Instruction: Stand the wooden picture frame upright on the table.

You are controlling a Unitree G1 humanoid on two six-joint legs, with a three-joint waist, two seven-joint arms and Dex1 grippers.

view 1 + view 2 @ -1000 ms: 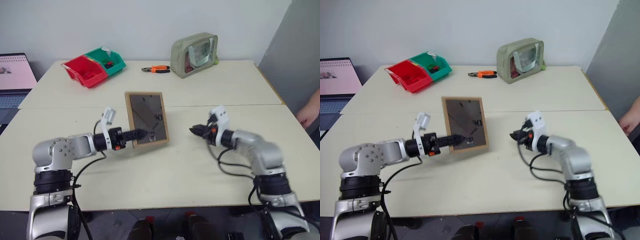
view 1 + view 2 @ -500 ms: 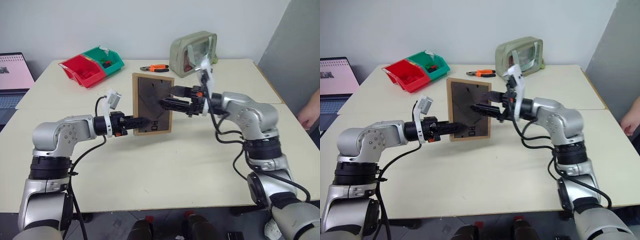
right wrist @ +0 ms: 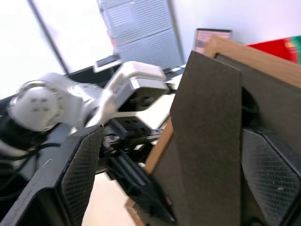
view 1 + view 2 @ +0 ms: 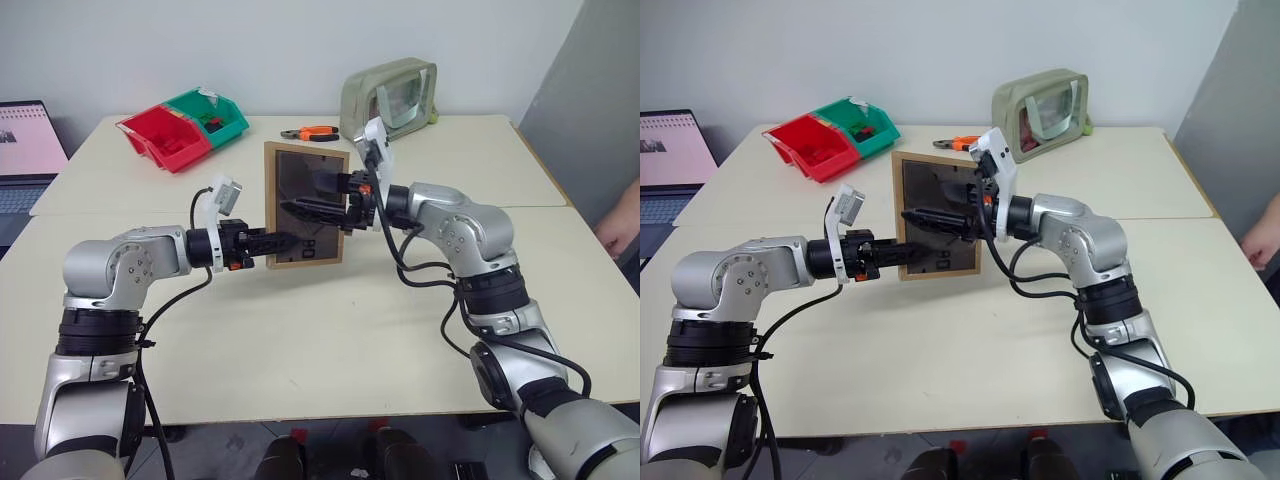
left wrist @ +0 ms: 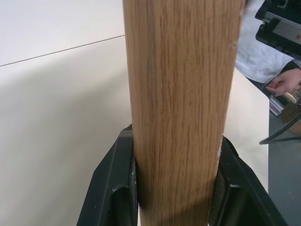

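The wooden picture frame (image 4: 297, 163) stands nearly upright over the table (image 4: 350, 330), its dark back panel facing me. My left gripper (image 4: 274, 241) is shut on its lower left edge; the left wrist view shows the light-wood edge (image 5: 183, 94) pinched between both black fingers (image 5: 117, 188). Whether the bottom edge touches the table I cannot tell. My right gripper (image 4: 300, 193) reaches in from the right and stands open across the back panel. In the right wrist view, a dark stand flap (image 3: 207, 132) lies between its spread fingers (image 3: 82, 174).
At the table's far side sit a red bin (image 4: 165, 140), a green bin (image 4: 215, 115), orange-handled pliers (image 4: 315, 133) and a grey-green pouch (image 4: 388, 92). A laptop (image 4: 25, 140) is off to the left. A person's hand (image 4: 615, 225) shows at the right edge.
My right gripper rose from the table, swung left to the frame's back and opened wide. The frame went from leaning back to nearly upright in the left gripper.
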